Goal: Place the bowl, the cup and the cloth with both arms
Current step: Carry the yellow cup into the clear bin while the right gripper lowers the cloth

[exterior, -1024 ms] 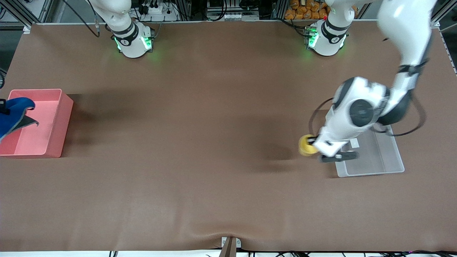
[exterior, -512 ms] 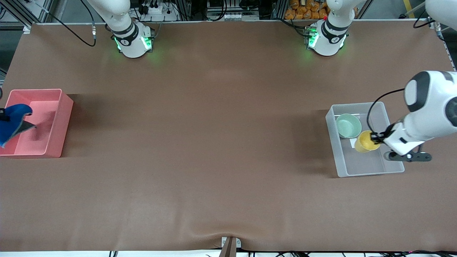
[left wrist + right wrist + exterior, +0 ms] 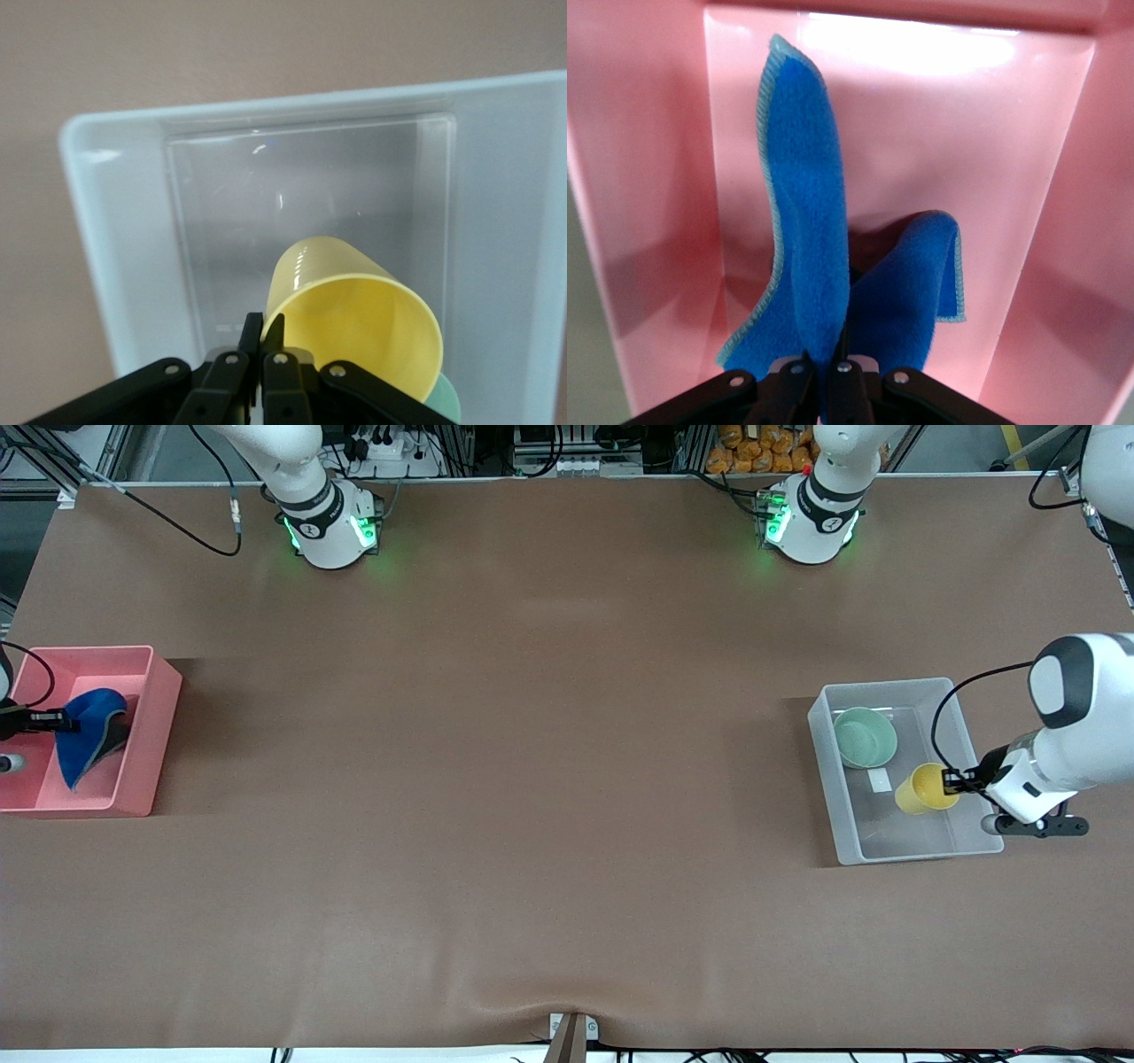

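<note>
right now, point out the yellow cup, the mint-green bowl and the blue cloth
small plain yellow cup [image 3: 921, 790]: front view, on its side wall.
shallow round mint-green bowl [image 3: 865, 737]: front view, on its inside.
soft royal-blue cloth [image 3: 811, 221]: right wrist view, on its hanging fold.

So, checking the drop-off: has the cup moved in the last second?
Yes. The cup went from beside the clear bin to over it.

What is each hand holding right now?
Left hand: shut on the cup, over the clear bin.
Right hand: shut on the cloth, over the pink bin.
</note>
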You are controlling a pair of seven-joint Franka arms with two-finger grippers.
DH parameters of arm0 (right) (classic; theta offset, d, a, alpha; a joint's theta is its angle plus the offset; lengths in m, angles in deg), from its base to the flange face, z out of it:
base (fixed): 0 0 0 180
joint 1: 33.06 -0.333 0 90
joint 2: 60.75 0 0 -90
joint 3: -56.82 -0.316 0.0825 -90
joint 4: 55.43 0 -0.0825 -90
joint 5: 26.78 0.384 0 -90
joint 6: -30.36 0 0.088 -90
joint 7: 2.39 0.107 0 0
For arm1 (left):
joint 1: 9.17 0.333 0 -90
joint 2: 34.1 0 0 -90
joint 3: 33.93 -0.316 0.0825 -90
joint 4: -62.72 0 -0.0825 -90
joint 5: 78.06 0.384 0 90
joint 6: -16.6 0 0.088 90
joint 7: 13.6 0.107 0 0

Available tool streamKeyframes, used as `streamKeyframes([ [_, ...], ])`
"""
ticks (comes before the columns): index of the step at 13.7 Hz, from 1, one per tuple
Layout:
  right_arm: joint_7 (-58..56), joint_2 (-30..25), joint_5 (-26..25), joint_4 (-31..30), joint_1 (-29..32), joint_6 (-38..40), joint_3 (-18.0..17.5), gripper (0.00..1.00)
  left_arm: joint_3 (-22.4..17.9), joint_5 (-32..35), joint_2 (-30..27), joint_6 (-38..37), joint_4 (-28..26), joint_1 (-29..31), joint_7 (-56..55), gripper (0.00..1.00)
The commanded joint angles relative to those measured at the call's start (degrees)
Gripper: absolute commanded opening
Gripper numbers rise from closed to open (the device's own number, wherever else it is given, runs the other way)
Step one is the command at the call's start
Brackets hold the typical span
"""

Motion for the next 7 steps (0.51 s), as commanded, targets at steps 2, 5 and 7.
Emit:
streamKeyframes([
  [2, -0.54, 2.87, -1.03, 1.63, 1.95, -0.79, -1.2, 0.0, 0.53, 0.17, 2.94, 1.7, 0.32, 0.12, 0.79, 0.1],
  [5, -0.98, 3.58, -1.11, 1.63, 2.21, -1.32, -1.28, 0.58, 0.53, 0.17, 3.22, 2.06, 0.68, 0.03, 0.62, 1.0],
  [7, -1.16, 2.8, -1.11, 2.15, 1.34, -0.97, -1.28, 1.0, 0.79, 0.17, 1.03, 1.27, 0.76, -0.06, 0.09, 1.0],
])
